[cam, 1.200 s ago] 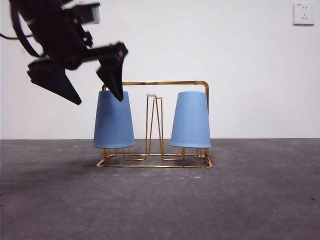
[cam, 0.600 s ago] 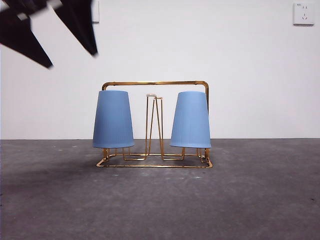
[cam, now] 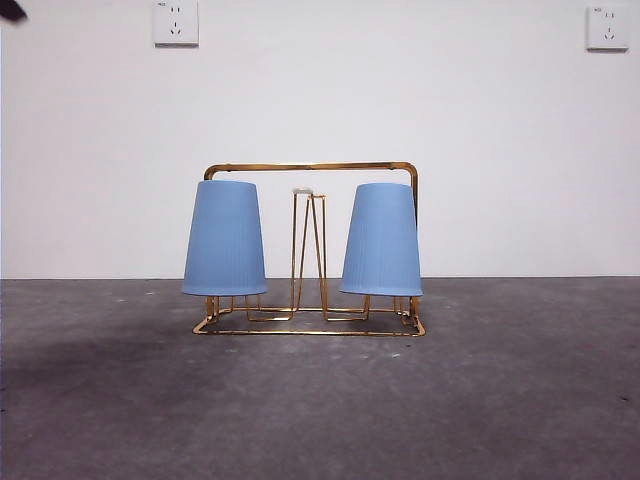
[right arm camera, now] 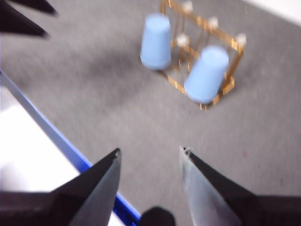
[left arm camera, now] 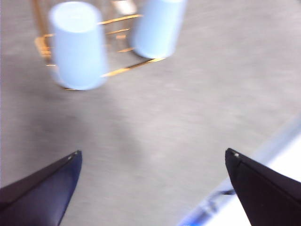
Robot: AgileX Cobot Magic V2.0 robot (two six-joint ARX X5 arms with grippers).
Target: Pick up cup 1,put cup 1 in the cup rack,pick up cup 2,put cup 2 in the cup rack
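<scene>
Left gripper [left arm camera: 153,157] black, fingers [left arm camera: 51,186] pointed and wedge-shaped, right gripper [right arm camera: 150,157] matching black

Gold thin-wire cup rack [cam: 309,167] w/ rounded rectangular frame handle, flat base, upright narrow prongs: stands upright on grey table, mid-scene. Two light-blue ribbed tapered cups, both inverted on prongs, rims down, just above base. Left cup [cam: 224,238] at rack's left end; right cup [cam: 381,240] at right end. Cups apart, centre prong [cam: 309,250] between, bare.

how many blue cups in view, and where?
2. Both upside down on the gold thin-wire cup rack: one pale blue ribbed cup at its left end in the front view, the other blue cup at its right end. None seen elsewhere.
</scene>
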